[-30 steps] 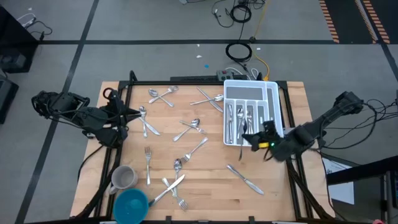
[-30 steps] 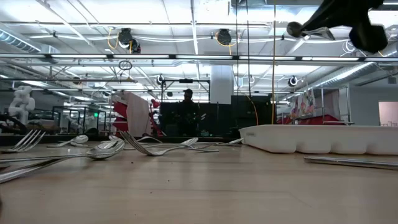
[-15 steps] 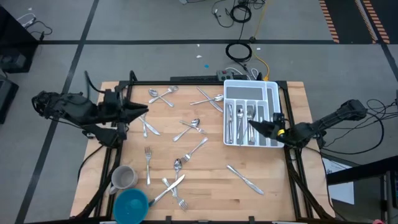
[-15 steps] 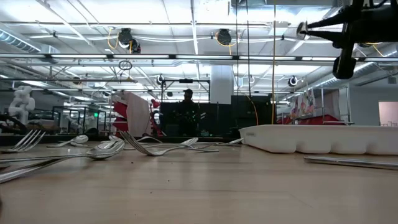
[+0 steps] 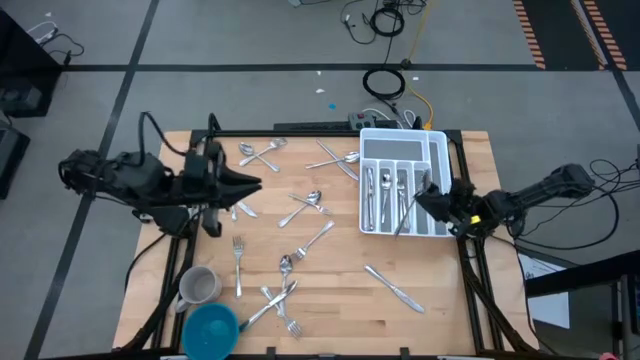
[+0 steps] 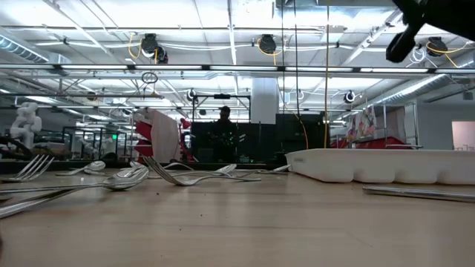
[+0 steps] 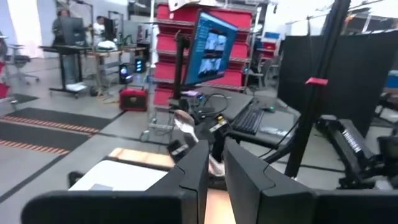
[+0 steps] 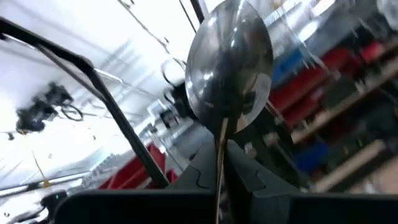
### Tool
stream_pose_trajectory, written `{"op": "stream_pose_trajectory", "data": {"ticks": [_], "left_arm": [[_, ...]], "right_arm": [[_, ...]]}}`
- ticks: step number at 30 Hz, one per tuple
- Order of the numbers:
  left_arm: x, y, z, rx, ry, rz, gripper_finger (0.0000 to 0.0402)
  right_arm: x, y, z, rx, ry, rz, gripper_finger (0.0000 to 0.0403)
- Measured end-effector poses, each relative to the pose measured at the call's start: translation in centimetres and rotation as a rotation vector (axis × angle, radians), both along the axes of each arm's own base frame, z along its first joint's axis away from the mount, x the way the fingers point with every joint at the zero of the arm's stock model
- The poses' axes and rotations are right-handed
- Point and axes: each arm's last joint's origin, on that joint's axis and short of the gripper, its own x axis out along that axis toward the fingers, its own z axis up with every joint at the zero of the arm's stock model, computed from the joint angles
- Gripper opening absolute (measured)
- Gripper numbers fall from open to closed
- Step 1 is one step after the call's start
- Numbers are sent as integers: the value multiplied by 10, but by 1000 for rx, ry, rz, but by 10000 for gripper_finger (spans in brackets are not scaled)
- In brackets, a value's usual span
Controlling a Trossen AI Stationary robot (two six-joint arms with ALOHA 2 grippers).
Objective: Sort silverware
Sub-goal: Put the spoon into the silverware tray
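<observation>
Spoon (image 8: 230,68) pinched upright between dark fingers (image 8: 202,177).

My wooden table (image 5: 340,290) carries scattered silverware (image 5: 305,205), a white organiser tray (image 5: 400,150) on its right side, a grey mug (image 5: 198,286) and a blue bowl (image 5: 210,328).

Beyond your fingers you look into a workshop with a grey floor (image 5: 250,40), red shelving (image 7: 230,59), a lit monitor (image 7: 211,46) and bright ceiling lights (image 6: 223,15).
</observation>
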Motion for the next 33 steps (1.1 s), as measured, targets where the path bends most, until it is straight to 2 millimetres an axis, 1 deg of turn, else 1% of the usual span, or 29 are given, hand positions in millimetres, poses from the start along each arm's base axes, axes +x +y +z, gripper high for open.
{"op": "stream_pose_trajectory", "data": {"ticks": [3,6,8,11,14,17,20,24,27,29,31,33], "left_arm": [[19,-1,1,-14,-50,-67,56],[45,3,-1,-15,-112,-169,56],[67,11,-5,-42,-141,-244,56],[102,30,-18,-115,-155,-338,56],[136,52,-36,-188,-164,-437,56],[166,74,-56,-281,-191,-556,56],[191,92,-79,-388,-212,-646,56],[219,111,-116,-529,-225,-667,56],[238,121,-144,-625,-213,-670,56],[249,124,-160,-676,-199,-680,56],[258,125,-171,-700,-184,-704,57],[265,124,-177,-708,-165,-732,63]], "right_arm": [[-1,-3,2,-18,-30,-6,0],[1,-3,2,-28,-35,36,0],[2,-3,2,-26,-38,63,0],[1,-3,4,-29,-76,118,0],[-1,-3,7,-38,-120,146,0],[-3,-2,10,-61,-163,176,0],[-3,-2,10,-63,-164,187,0],[-3,-1,9,-73,-163,213,0],[-2,0,9,-79,-160,230,0],[-1,0,8,-61,-154,244,0],[0,0,8,-44,-145,257,0],[2,1,11,-38,-142,271,0]]}}
